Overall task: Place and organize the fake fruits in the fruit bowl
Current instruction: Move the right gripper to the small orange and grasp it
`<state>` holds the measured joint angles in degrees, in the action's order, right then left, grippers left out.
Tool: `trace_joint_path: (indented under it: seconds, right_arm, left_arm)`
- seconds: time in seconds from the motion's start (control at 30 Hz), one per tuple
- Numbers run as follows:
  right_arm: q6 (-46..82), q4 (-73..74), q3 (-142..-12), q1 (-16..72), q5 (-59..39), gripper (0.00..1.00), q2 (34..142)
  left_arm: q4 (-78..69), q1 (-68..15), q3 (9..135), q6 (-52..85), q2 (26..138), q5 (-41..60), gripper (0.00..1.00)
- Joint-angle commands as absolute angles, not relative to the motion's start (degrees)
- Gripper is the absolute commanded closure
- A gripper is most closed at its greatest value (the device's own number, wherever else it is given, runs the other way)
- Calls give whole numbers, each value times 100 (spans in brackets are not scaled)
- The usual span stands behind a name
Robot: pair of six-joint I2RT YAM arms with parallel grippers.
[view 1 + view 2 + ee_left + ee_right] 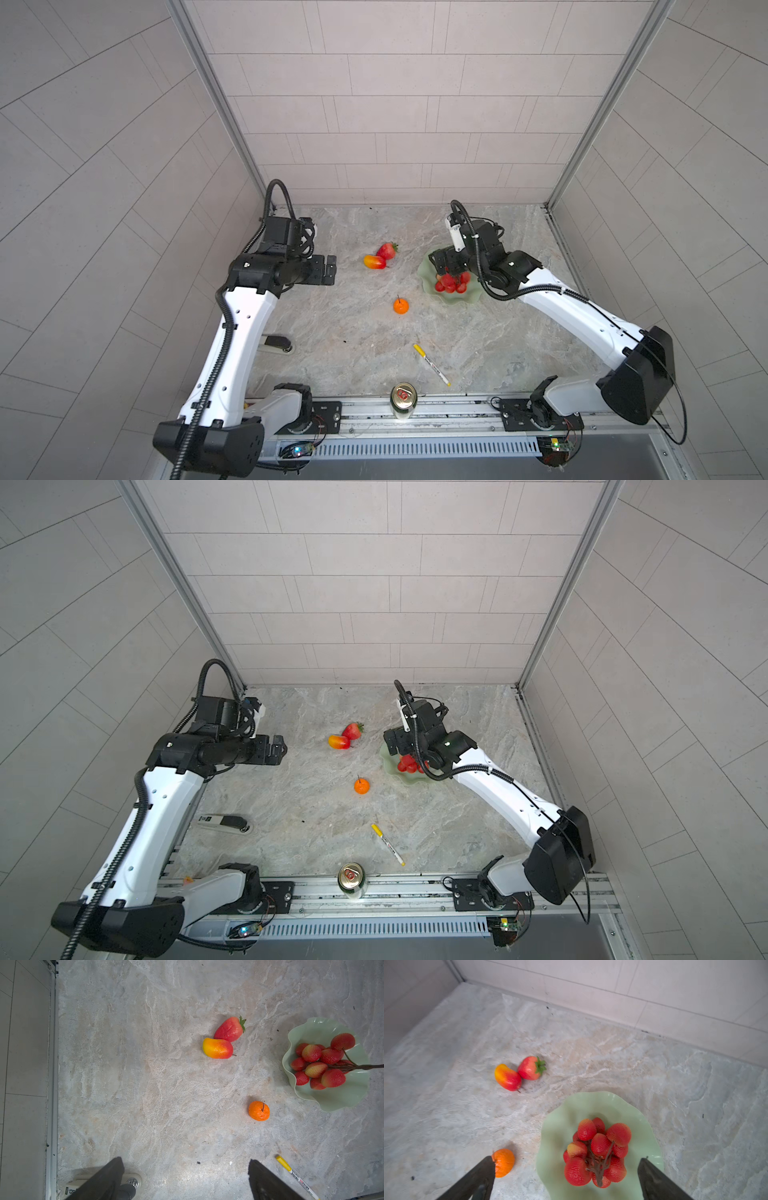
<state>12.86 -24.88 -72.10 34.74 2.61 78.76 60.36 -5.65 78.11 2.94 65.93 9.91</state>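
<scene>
Marble tabletop (374, 340) is carrying fruit bowl (556, 1126) with berry cluster (600, 1145) lying inside, right gripper (566, 1159) hovering jaws-apart over it; probably best rising straight, clearing the stem (598, 1165), before heading for orange (400, 306) at bowl's 8 o'clock.

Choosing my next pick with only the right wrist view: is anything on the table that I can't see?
Observer: A yellow-capped marker lies between the orange and the base rail.
Operator: Any other clutter?
Observer: A drink can stands right by that rail.
Operator: And the left gripper?
Observer: The left gripper hangs left of the strawberry, jaws open and empty.
</scene>
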Motion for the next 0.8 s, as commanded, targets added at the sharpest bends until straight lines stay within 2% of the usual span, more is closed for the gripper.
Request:
trace_joint_path:
  seconds: [0.0,0.2,0.5,0.7,0.77]
  right_arm:
    - [1019,-2738,-7310,3953,-77,0,7883]
    - [1249,-2543,-7545,4815,-314,0,8946]
    - [1780,-2496,-8006,5080,-247,0,10547]
    - [1992,-2470,-8011,5097,-328,13,11000]
    - [2061,-2495,-8008,5098,-237,23,11110]
  left_arm:
    - [6170,-585,7894,237,6579,1022,0]
    - [6161,-588,7876,228,6583,1021,0]
    - [6137,-586,7791,215,6463,953,0]
    - [6108,-589,7749,211,6457,965,0]
    - [6108,-584,7754,204,6461,964,0]
